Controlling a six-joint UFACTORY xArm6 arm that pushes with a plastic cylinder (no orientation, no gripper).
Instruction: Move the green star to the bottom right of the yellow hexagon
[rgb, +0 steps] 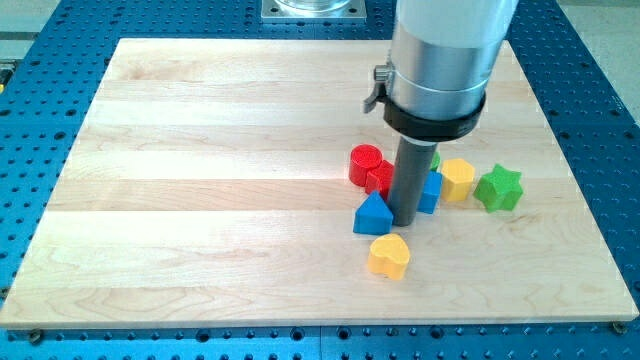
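Surface: wooden board (230, 150) lying on a blue perforated table (40, 60), with the arm's grey cylinder (440, 60) coming down from the view's top.
Tool state: no fingers or jaws here, only a straight dark rod; my tip (407, 219) rests on the board and grips nothing.
Tip's neighbours: blue triangular block (373, 215) just to its left, another blue block (431, 192) just to its right, two red blocks (371, 168) up and to its left, yellow heart (389, 256) just below it.
Hidden: a sliver of green (435, 160) shows behind the rod; shape cannot be told.
Green star (498, 188): well to the right of my tip, not touched by it.
Yellow hexagon (457, 179): between tip and star, just left of the star.
Progress: star sits right of the hexagon and only slightly lower, so I judge the goal nearly but not fully met.
Left to do: a short nudge of the star toward the view's bottom.
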